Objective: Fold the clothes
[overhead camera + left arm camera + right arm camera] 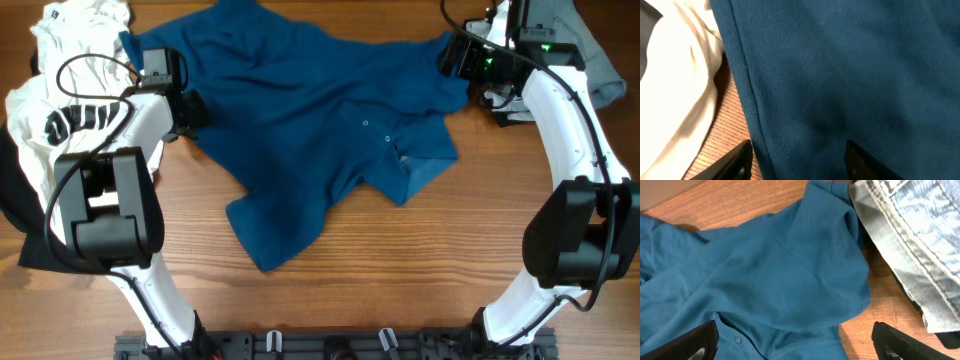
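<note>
Jeans [920, 240] stitching: right wrist only | tee [80, 25] lettering: overhead only

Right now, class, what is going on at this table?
Two robot arms are working on a crumpled teal shirt spread on the wooden table. The left jaws stand apart over its seamed edge, beside a white tee; the right jaws stand wide open above the opposite side, near pale jeans. The shirt lies unfolded.

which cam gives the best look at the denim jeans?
Right wrist: the jeans fill its upper right corner, seams and weave clear, beside the blue shirt. Overhead shows only a pale strip of the jeans at the right edge. Left wrist shows none of them.
</note>
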You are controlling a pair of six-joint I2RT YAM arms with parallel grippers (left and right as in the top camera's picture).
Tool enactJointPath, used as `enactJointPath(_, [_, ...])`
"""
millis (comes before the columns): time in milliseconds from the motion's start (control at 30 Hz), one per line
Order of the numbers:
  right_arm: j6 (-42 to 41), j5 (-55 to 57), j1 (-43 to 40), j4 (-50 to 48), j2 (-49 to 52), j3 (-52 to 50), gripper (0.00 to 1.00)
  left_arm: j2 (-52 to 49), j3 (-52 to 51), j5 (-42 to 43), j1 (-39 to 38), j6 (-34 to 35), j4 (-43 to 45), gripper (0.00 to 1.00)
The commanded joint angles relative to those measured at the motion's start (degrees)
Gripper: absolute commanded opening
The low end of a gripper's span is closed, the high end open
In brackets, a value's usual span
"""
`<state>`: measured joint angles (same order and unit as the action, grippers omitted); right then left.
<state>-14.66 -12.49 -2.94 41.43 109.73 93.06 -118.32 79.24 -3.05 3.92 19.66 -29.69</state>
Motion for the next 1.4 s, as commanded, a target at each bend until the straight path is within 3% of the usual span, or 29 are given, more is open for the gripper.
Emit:
enactJointPath(0, [0.48, -1.51, 0.33, 1.03, 0.90, 1.11, 0.95, -1.27, 0.63, -0.48, 0.07, 0.55, -0.37, 0.51])
enactJointPath(133, [0.31, -2.01, 0.52, 2.32, 0.90, 1.11, 0.92, -2.38, 0.66, -0.63, 0.07, 0.70, -0.33, 0.47])
enactJointPath(233, [-0.55, -2.49, 0.52, 3.13, 0.90, 1.11, 0.90, -3.82, 0.63, -0.59, 0.07, 0.81, -0.39, 0.38])
enactJointPath(267, [-0.52, -2.62, 0.52, 3.39, 0.90, 1.11, 0.89, -4.37, 0.63, -0.61, 0.04, 1.40, -0.44, 0.30])
enactJointPath(300, [-0.52, -2.64, 0.52, 3.85, 0.90, 1.11, 0.88, -4.81, 0.63, -0.61, 0.07, 1.86, -0.61, 0.12])
enactJointPath(333, [-0.55, -2.64, 0.52, 4.31, 0.90, 1.11, 0.88, -4.83, 0.66, -0.61, 0.07, 1.84, -0.85, 0.04])
enactJointPath(500, [-0.55, -3.10, 0.55, 6.80, 0.90, 1.11, 0.87, -2.45, 1.92, -0.63, 0.24, 1.79, -7.93, 0.04])
enactJointPath(867, [-0.50, -3.04, 5.07, 7.78, 0.92, 1.05, 0.88, 7.93, 4.68, -4.48, 0.11, 1.77, -42.14, 0.04])
enactJointPath(1367, [-0.59, -1.97, 10.27, 16.70, 1.07, -3.08, 0.89, 18.03, 4.66, -10.78, 0.11, 4.22, -58.99, 0.04])
